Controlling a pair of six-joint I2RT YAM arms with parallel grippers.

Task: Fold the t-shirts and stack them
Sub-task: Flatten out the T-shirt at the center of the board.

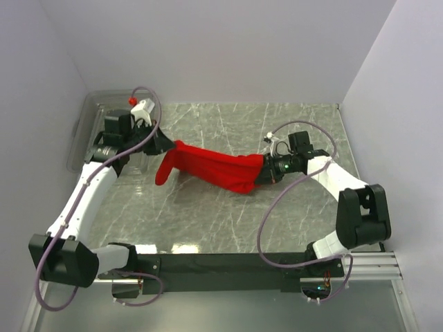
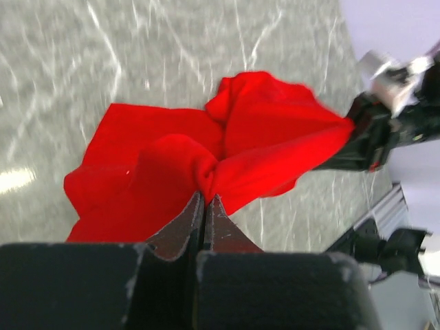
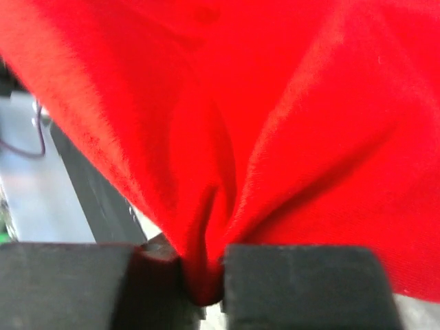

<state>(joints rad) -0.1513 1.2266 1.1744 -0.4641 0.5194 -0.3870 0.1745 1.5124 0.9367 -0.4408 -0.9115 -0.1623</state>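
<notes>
The red t-shirt [image 1: 214, 168] hangs stretched between my two grippers above the marble table [image 1: 228, 214]. My left gripper [image 1: 169, 146] is shut on the cloth's left end; in the left wrist view the fingertips [image 2: 205, 199] pinch a bunched fold of the t-shirt [image 2: 172, 165]. My right gripper [image 1: 261, 171] is shut on the right end. In the right wrist view red t-shirt fabric [image 3: 275, 117] fills the frame and a fold is clamped between the right gripper's [image 3: 204, 275] jaws. A sleeve droops at the left end [image 1: 163, 176].
A clear plastic bin [image 1: 86, 135] stands at the table's back left, behind the left arm. White walls enclose the table on three sides. The black base rail [image 1: 228, 263] runs along the near edge.
</notes>
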